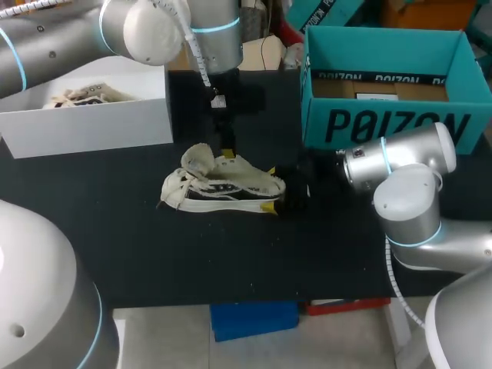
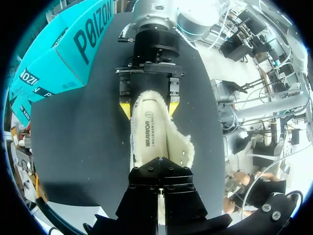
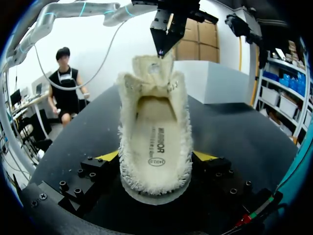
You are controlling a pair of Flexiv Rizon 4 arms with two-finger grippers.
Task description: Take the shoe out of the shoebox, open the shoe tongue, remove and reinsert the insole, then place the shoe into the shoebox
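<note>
The shoe [image 1: 223,188] stands upright on the black table [image 1: 115,254], well apart from the teal shoebox [image 1: 384,123] behind it and to the right, and from a white box [image 1: 92,127] at the left. The right gripper [image 3: 157,156] has its yellow tips pressed against the heel from both sides, so it pinches the shoe there. The left gripper [image 3: 162,49] comes down from above with its fingers drawn together, empty, just clear of the tongue [image 3: 155,66], which is pulled up and away from the opening. The insole [image 3: 154,142] shows flat inside, not yet lifted.

The shoe looks light. Its upper is soft and fleecy with a frayed edge, and likely gives under pressure. The sole seems the stiffer part, so the heel is probably the soundest place to brace it, as the right gripper does. The tongue is floppy and thin; a pinch near its tip may slip off the fuzzy cloth, and a hold lower down would likely be surer. The insole appears thin and bendable, and is best taken at its exposed heel-end edge, peeled rather than yanked, since it may buckle when it is pushed back in.
</note>
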